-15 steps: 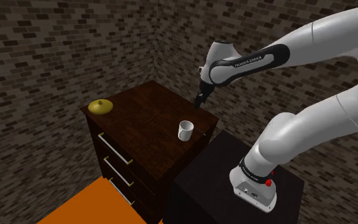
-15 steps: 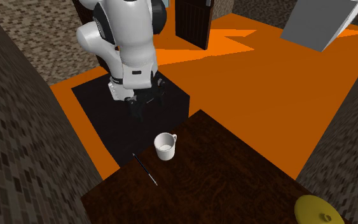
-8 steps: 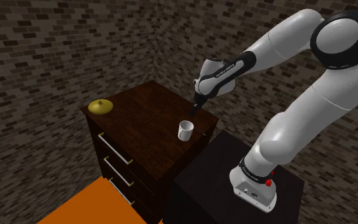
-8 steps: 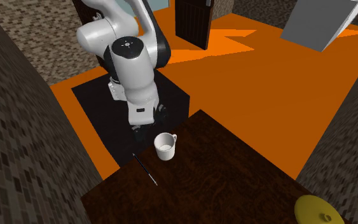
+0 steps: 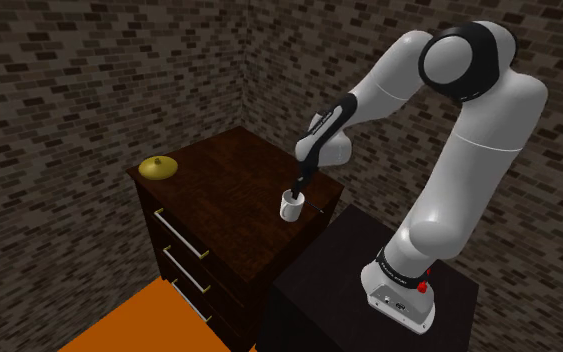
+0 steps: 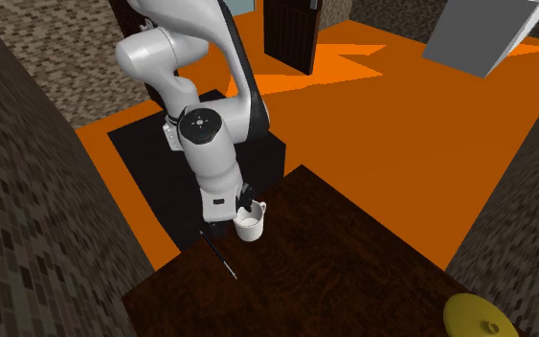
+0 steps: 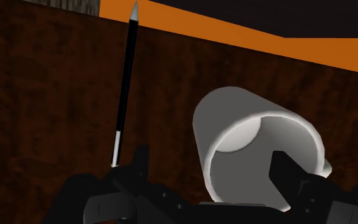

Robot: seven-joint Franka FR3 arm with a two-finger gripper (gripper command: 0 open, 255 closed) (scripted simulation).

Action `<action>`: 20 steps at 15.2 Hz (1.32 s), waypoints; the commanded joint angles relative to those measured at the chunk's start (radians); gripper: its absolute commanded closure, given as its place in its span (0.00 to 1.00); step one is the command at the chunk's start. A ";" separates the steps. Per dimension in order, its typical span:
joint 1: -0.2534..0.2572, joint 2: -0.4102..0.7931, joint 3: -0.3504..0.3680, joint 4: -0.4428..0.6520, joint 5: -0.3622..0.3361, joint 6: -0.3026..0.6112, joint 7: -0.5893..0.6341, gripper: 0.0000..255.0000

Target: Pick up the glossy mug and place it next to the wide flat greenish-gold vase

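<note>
A glossy white mug (image 5: 290, 207) stands upright on the dark wooden dresser (image 5: 224, 175), near the corner closest to the arm's stand. My black gripper (image 5: 297, 190) points down at the mug's rim and is open. In the wrist view the mug (image 7: 234, 114) lies between the fingers (image 7: 139, 162): one stands outside its wall and the other sits over its opening, neither clasping it. From the second exterior view, the gripper (image 6: 242, 203) hangs just over the mug (image 6: 249, 225). The flat greenish-gold vase (image 5: 158, 167) rests on the dresser's far corner, well away from the mug (image 6: 481, 316).
A thin black pen (image 6: 217, 254) lies on the dresser top beside the mug (image 7: 126, 83). The dresser has drawers with light handles (image 5: 181, 240). The black stand (image 5: 359, 280) sits against it on an orange floor (image 6: 372, 115). Brick walls enclose the corner.
The arm has swung down and toward the mug. The gripper, earlier above the dresser's back edge, now sits at the mug's rim, still open. Mug, vase and pen have not moved.
</note>
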 commanded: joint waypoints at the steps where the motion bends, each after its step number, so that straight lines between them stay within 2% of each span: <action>1: -0.009 0.046 0.023 0.011 0.053 0.032 -0.038 0.00; 5: -0.035 0.109 0.067 0.027 0.124 0.078 -0.091 0.00; 12: -0.036 0.109 0.067 0.026 0.123 0.077 -0.091 0.00; 13: -0.036 0.109 0.067 0.026 0.123 0.077 -0.091 1.00; 20: -0.036 0.109 0.067 0.026 0.123 0.077 -0.091 1.00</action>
